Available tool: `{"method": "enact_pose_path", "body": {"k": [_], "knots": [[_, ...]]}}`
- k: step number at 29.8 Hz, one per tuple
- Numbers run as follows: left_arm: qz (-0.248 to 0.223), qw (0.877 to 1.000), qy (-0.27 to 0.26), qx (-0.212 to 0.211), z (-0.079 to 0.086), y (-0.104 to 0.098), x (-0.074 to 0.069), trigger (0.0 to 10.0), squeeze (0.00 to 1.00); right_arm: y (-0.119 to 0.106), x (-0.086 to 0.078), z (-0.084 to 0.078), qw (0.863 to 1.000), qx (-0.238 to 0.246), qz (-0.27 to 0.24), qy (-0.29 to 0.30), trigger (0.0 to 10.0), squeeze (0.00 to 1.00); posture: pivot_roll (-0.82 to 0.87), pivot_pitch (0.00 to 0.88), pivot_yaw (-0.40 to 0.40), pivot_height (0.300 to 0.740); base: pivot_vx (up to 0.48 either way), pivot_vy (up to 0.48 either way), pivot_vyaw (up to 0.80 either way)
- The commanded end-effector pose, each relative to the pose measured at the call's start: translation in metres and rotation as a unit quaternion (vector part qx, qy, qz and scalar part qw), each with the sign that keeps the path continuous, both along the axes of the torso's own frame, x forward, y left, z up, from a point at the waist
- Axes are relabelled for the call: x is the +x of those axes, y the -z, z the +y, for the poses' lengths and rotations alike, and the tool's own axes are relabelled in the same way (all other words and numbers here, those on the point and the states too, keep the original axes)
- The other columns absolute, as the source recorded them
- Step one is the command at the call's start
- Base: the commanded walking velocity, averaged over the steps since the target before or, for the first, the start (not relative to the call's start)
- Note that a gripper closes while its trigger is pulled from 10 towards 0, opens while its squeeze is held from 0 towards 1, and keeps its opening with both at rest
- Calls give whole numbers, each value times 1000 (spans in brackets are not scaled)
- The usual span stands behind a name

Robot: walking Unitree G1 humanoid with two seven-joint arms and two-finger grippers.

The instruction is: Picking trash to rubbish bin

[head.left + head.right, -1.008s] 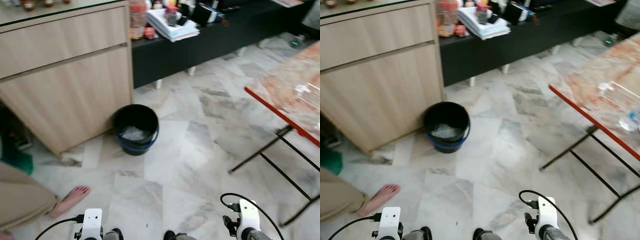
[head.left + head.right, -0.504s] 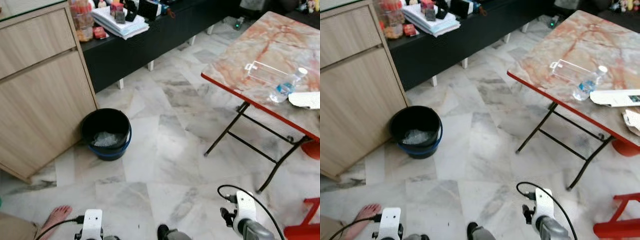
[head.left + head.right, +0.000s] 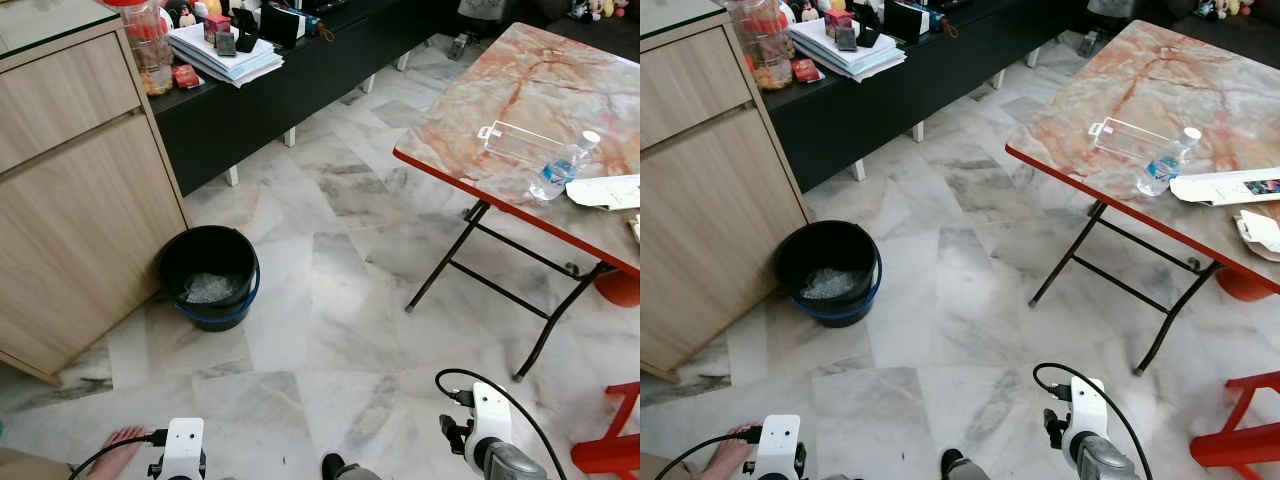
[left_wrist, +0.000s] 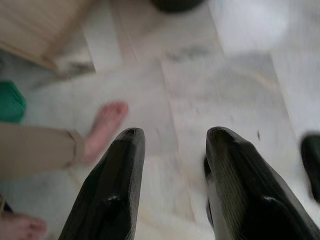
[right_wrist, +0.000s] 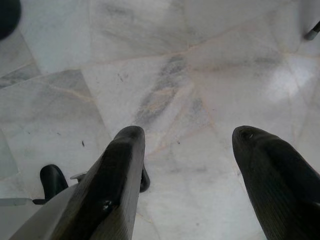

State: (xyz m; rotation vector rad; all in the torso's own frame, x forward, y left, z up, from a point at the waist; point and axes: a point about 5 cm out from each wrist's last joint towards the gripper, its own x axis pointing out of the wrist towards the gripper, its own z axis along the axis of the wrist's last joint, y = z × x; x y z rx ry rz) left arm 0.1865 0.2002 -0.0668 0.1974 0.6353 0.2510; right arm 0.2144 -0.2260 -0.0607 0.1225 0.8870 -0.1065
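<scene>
A black rubbish bin [image 3: 210, 275] with a blue band stands on the marble floor beside the wooden cabinet, with crumpled clear plastic [image 3: 208, 287] inside. On the marble-topped folding table [image 3: 470, 110] at the right lie a clear plastic tray [image 3: 525, 143], a water bottle [image 3: 560, 172] and a white paper packet [image 3: 605, 192]. My left gripper [image 4: 175, 135] hangs open over the floor, nothing between its fingers. My right gripper [image 5: 189, 132] is also open and empty above the floor tiles. Both wrists show at the bottom edge of the eye views.
A light wooden cabinet [image 3: 70, 180] stands at the left. A black low bench [image 3: 300, 80] behind carries papers and small items. A person's bare foot [image 4: 105, 130] is near my left side. A red stool [image 3: 612, 452] sits at the lower right.
The camera has swung right: the bin and cabinet slid left in the picture and the table with bottle and tray came into view. Both arms hang as before.
</scene>
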Motion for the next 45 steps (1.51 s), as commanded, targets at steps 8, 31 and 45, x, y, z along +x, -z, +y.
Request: {"method": "enact_pose_path", "body": {"k": [8, 31, 45], "knots": [[-47, 998, -24, 31, 16, -8, -3, 10000, 0, 4, -7, -2, 1000, 4, 8, 19, 10000, 0, 104, 202, -71, 740, 0, 0, -788], [-49, 997, 4, 52, 7, -14, 15, 10000, 0, 16, -21, 20, 1000, 14, 13, 14, 10000, 0, 91, 218, -87, 740, 0, -185, -788], [-45, 998, 5, 49, 7, -12, 12, 10000, 0, 17, -25, 17, 1000, 12, 13, 16, 10000, 0, 90, 207, -81, 740, 0, 0, -788]]}}
